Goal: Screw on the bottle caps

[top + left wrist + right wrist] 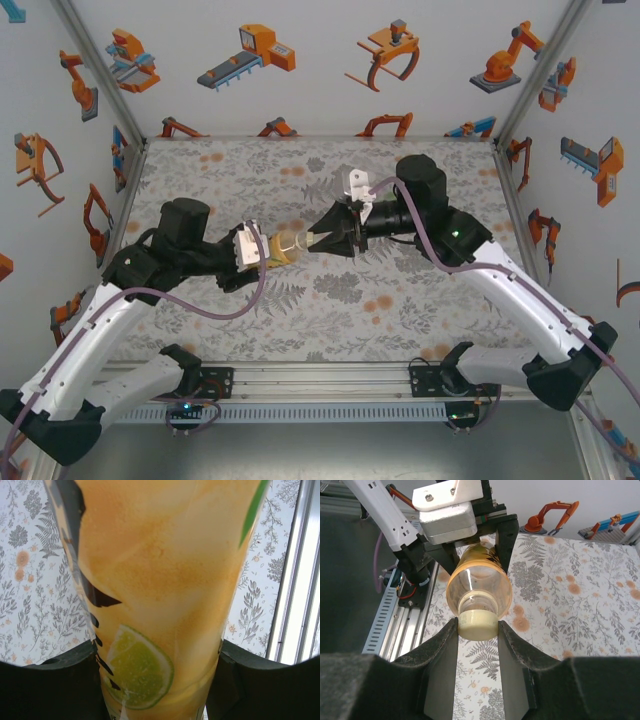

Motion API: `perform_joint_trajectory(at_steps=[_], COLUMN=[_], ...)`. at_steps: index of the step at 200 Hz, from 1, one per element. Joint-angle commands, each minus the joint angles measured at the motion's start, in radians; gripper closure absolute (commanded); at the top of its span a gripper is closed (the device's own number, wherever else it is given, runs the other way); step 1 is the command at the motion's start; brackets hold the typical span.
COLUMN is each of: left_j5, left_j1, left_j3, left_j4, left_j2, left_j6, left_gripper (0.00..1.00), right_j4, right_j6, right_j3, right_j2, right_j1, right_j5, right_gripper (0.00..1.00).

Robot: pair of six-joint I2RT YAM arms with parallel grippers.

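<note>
A: Two sets of jaws on one bottle. Nearest, lower centre of the right wrist view: right jaws closed to a narrow gap, pinching the pale yellow cap (477, 625) by its sides.

B: And seated on the neck?

A: Pressed against the mouth of the juice bottle (480, 582), just behind. Cannot tell whether threaded on: hidden under the cap's skirt.

B: Further back?

A: Then left jaws clamped across the bottle's far end, upper centre of that frame, holding it tilted, mouth end up, in the air above the counter (580, 600). In the top view, mid-frame, between both arms, clear of the patterned surface.

B: Handling?

A: Probably light, thin clear plastic. Likely to dent if squeezed hard, and smooth enough to spin in the grip while twisting. Best held low on the body, as now, near the lime slice print (140, 667). Cap small and stiff, ribbing too fine to make out. Best taken across its rim, square to the neck, to avoid cross-threading.

B: Anything cut off?

A: Plenty. Bottle's base buried between the left fingers (50, 690). Shoulder and neck cropped off the top of the left wrist frame. Cap hard to tell from the dark fingertips in the top view. Fill level unclear: label or juice, impossible to say.
</note>
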Motion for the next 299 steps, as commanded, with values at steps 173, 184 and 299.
perform_joint_trajectory(at_steps=[173,184,299], left_j5=[0.014,0.019,0.137], left_j1=[-0.020,-0.019,-0.019], left_j3=[0.030,0.029,0.006], left_j4=[-0.049,-0.037,0.030], left_j2=[0.024,0.020,-0.024], left_j6=[0.064,0.052,0.036], left_gripper=[0.93,0.95,0.96], right_j4=[-0.363,-0.359,-0.285], right_j6=[-0.279,-0.283,-0.283], right_j3=[0.263,0.250,0.148], right_j2=[0.126,0.118,0.020], right_j1=[0.079,0.083,0.084], right_j5=[0.066,0.080,0.126], right_gripper=[1.00,1.00,1.00])
